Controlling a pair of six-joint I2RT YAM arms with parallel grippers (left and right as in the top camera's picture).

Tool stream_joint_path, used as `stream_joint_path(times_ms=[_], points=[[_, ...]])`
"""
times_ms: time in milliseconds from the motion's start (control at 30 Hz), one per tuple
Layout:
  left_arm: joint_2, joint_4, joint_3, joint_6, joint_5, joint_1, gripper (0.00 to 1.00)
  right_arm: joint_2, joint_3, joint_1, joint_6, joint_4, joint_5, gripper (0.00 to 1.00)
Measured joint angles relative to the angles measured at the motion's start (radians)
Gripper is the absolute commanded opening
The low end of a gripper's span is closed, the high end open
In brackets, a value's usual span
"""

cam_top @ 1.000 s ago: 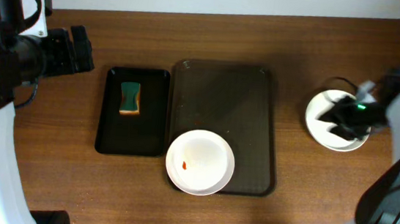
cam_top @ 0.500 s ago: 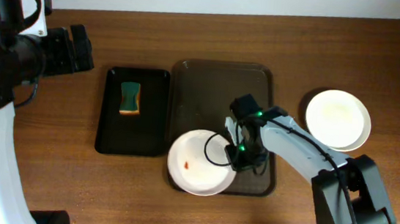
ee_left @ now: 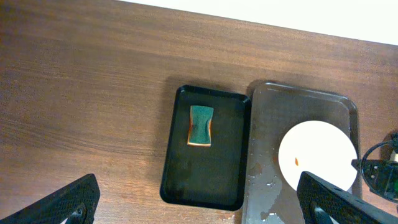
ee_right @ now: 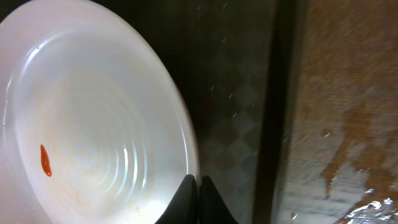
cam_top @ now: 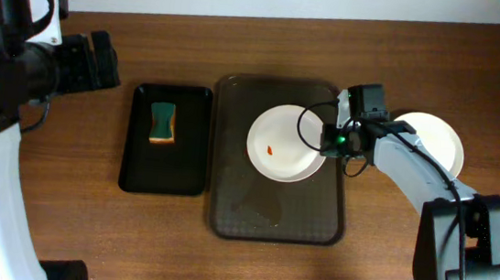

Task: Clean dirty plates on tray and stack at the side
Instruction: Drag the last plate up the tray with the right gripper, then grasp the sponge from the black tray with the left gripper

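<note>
A white plate (cam_top: 285,143) with one orange-red spot sits over the upper middle of the dark brown tray (cam_top: 252,209). My right gripper (cam_top: 330,140) is shut on this plate's right rim; in the right wrist view the fingertips (ee_right: 198,186) pinch the rim of the plate (ee_right: 93,124). A second white plate (cam_top: 443,140) lies on the table to the right, partly behind my right arm. The spotted plate also shows in the left wrist view (ee_left: 317,155). My left gripper (ee_left: 199,205) hovers high above the table, wide open and empty. A third plate is out of view.
A smaller black tray (cam_top: 164,164) left of the brown tray holds a green and yellow sponge (cam_top: 163,123). Wet streaks lie on the brown tray (ee_left: 267,180) and on the table at its right edge (ee_right: 348,155).
My right gripper went from the side plate to the spotted plate at the tray's front, gripped its rim, and moved it up and right to the tray's upper middle. The left arm stayed.
</note>
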Motion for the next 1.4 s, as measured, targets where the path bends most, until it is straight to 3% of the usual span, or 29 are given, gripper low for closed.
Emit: stream_joint_path(times_ms=[33, 67, 167, 400, 567, 633, 800, 900, 1000, 1033, 1067, 1100, 1133, 1267, 1400], points=[[0.01, -0.003, 0.0, 0.0, 0.003, 0.0, 1.0, 0.0, 0.0, 0.008, 0.021, -0.022, -0.003, 0.33], [0.025, -0.007, 0.0, 0.0, 0.004, 0.0, 1.0, 0.0, 0.001, 0.015, 0.055, -0.053, -0.006, 0.36], [0.082, -0.019, -0.002, 0.0, 0.007, 0.0, 1.0, 0.0, 0.001, 0.026, 0.108, -0.096, -0.005, 0.34], [0.235, -0.031, -0.043, 0.026, 0.01, 0.0, 0.84, 0.0, 0.001, -0.006, -0.006, -0.052, -0.01, 0.3], [0.348, 0.316, -0.446, 0.041, -0.001, 0.0, 0.57, 0.0, 0.002, -0.006, -0.114, -0.078, -0.084, 0.3], [0.389, 0.442, -0.601, 0.071, 0.023, -0.003, 0.54, 0.0, 0.002, -0.006, -0.125, -0.079, -0.092, 0.31], [0.397, 0.845, -0.927, 0.109, 0.016, -0.076, 0.37, 0.0, 0.003, -0.006, -0.132, -0.082, -0.1, 0.31], [0.394, 0.967, -1.012, 0.102, -0.001, -0.109, 0.0, 0.0, 0.003, -0.006, -0.132, -0.082, -0.103, 0.31], [0.393, 0.966, -1.015, 0.092, -0.009, -0.114, 0.0, 0.0, 0.003, -0.006, -0.132, -0.082, -0.103, 0.31], [0.39, 0.936, -1.013, 0.076, -0.009, -0.116, 0.11, 0.0, 0.003, -0.006, -0.132, -0.082, -0.103, 0.31], [0.386, 0.877, -1.002, 0.056, -0.008, -0.117, 0.39, 0.0, 0.003, -0.006, -0.132, -0.083, -0.103, 0.31], [0.384, 0.84, -0.991, 0.047, -0.008, -0.117, 0.51, 0.0, 0.003, -0.006, -0.132, -0.085, -0.103, 0.31], [0.382, 0.795, -0.974, 0.039, -0.008, -0.117, 0.56, 0.0, 0.003, -0.006, -0.132, -0.087, -0.103, 0.32], [0.309, 0.748, -0.915, 0.027, -0.008, -0.118, 0.57, 0.0, 0.003, -0.006, -0.133, -0.086, -0.103, 0.38], [0.312, 0.837, -0.942, 0.024, -0.008, -0.119, 0.43, 0.0, 0.003, -0.006, -0.138, -0.085, -0.103, 0.39]])
